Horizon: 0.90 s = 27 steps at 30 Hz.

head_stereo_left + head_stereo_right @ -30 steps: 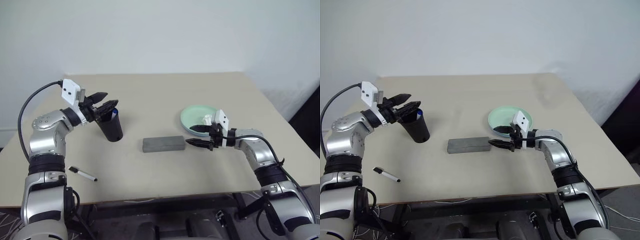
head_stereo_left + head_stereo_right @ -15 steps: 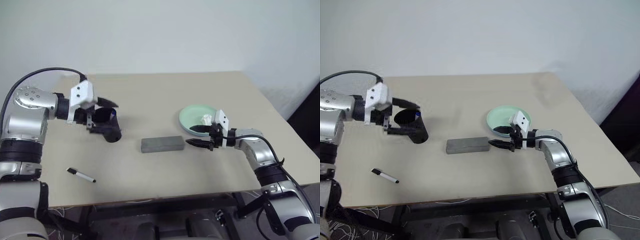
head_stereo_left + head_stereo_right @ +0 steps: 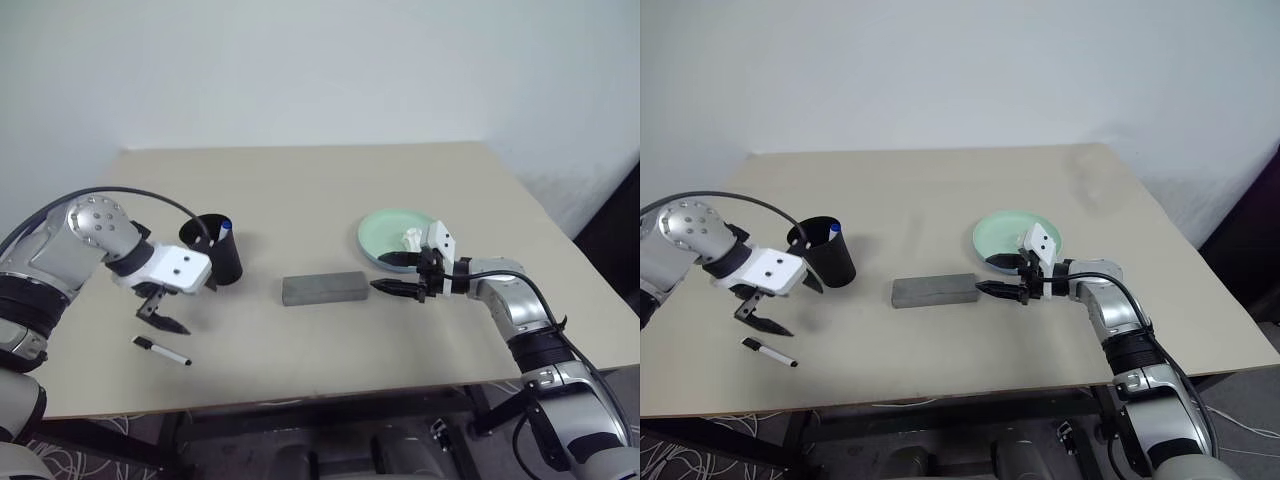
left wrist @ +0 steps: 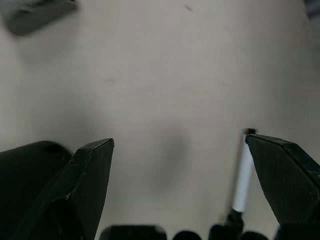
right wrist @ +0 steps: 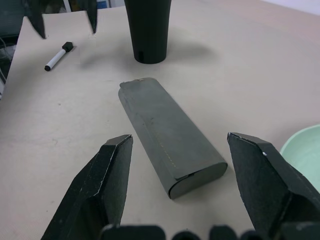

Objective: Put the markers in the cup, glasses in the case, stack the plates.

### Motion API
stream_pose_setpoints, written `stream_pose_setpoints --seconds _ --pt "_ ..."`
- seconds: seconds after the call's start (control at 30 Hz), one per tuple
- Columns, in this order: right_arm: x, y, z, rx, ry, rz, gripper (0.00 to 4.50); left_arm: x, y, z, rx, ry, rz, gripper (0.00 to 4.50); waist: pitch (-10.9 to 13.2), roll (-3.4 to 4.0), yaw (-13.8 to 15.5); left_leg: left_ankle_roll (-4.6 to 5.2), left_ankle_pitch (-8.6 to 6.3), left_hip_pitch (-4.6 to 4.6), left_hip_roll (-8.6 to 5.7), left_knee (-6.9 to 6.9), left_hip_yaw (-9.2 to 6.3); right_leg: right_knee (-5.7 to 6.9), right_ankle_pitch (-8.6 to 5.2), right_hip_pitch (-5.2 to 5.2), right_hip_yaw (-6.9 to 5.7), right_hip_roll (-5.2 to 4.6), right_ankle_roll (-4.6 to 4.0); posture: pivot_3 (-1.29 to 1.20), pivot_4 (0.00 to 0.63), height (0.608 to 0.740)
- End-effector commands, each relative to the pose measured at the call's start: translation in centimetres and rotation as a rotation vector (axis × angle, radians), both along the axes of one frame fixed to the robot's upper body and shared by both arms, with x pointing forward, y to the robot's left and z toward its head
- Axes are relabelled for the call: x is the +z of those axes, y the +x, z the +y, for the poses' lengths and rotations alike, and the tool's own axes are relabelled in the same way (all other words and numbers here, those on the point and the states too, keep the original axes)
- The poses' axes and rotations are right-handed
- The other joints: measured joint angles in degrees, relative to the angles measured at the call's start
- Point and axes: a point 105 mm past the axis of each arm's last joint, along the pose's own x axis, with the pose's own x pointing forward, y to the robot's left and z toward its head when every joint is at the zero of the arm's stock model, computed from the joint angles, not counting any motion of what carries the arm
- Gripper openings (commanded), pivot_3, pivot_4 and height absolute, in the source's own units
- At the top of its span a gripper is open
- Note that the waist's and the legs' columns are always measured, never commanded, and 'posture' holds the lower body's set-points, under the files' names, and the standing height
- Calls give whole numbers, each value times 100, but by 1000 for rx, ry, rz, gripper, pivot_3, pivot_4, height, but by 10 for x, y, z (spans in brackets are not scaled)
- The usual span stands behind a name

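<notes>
On my head camera the left gripper (image 3: 165,314) hangs fingers-down with its jaws spread wide and empty, just above the black-and-white marker (image 3: 164,350), which lies flat on the table (image 3: 300,190) near the front edge, at about 8 o'clock from the cup (image 3: 217,253). The cup stands upright with the blue-capped marker (image 3: 225,224) poking out of its rim. At 3 o'clock from the cup lies the closed grey case (image 3: 322,288). My right gripper (image 3: 398,274) sits just past the case's right end, jaws spread, holding nothing. Behind it rests the pale green plate (image 3: 385,232) with a white tissue lump (image 3: 413,239) in it.
</notes>
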Motion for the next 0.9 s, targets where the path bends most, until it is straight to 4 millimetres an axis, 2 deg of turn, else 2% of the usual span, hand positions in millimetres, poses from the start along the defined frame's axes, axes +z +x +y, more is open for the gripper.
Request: stream_pose_setpoints --seconds 0.03,0.43,0.67,0.9 --pt "16 3 0 -2 15 -63 3293 6 -2 7 -12 26 -5 4476 0 0 0 0 0 -1 0 0 1 0 0 -1 1 0 0 0 0 740" --pt "14 4 2 0 14 -59 3293 -20 -31 21 -73 91 97 4476 0 -4 21 1 0 -9 2 2 11 2 0 -13 6 -1 0 0 0 740" --pt "14 3 5 6 19 -57 3293 -35 -30 16 -147 92 77 4476 -1 -5 35 1 0 -8 2 3 16 3 0 -13 9 -1 0 0 0 740" --pt "13 2 5 2 21 -57 3293 -44 -27 29 -183 167 44 4476 -1 -4 31 1 0 -6 3 4 22 5 2 -14 11 0 2 0 0 740"
